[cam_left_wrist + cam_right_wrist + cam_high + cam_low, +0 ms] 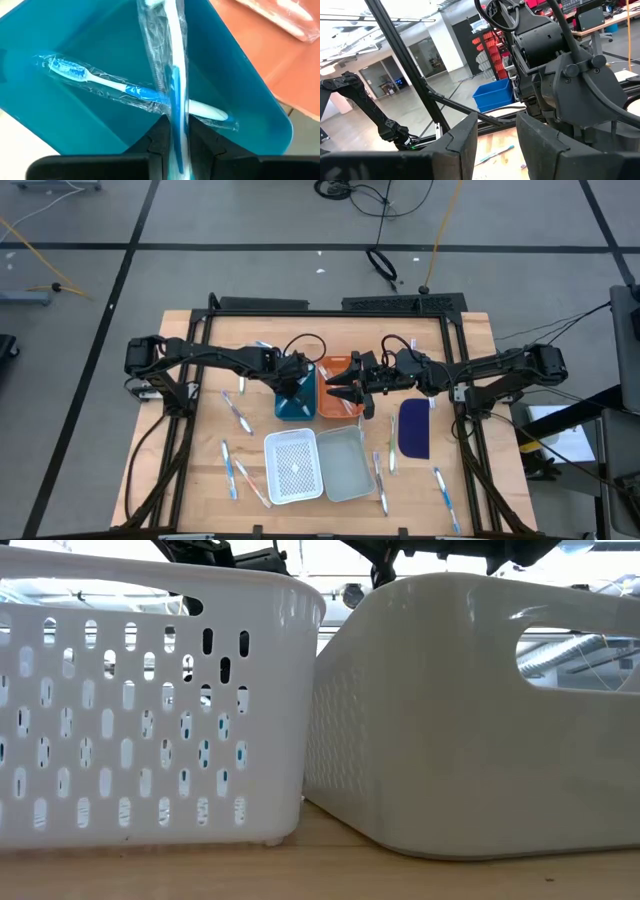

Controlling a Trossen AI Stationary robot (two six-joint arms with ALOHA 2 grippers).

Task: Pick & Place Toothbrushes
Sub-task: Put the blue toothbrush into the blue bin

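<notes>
My left gripper (296, 387) is over the teal tray (284, 408), shut on a blue-and-white toothbrush in a clear wrapper (176, 75). A second wrapped toothbrush (135, 92) lies flat on the teal tray's floor (60, 120). My right gripper (338, 392) is open and empty over the orange tray (336, 368); its fingers (462, 145) point level toward the left arm. Several more toothbrushes lie on the table, such as one left of the teal tray (236, 412), one at the near left (229, 466) and one at the near right (441, 486). My left gripper pinches the wrapped toothbrush between its two fingers at the blue part of the handle (176, 127). The brush runs along the fingers and sticks out past their tips over the teal tray. Its far end leaves the picture, so I cannot tell whether it touches the tray.
A white perforated basket (293, 467) and a pale plain tray (345, 463) stand side by side near the front edge; they fill the low view (150, 700). A dark blue oblong pad (414, 428) lies to the right. The orange tray holds a wrapped item (280, 12).
</notes>
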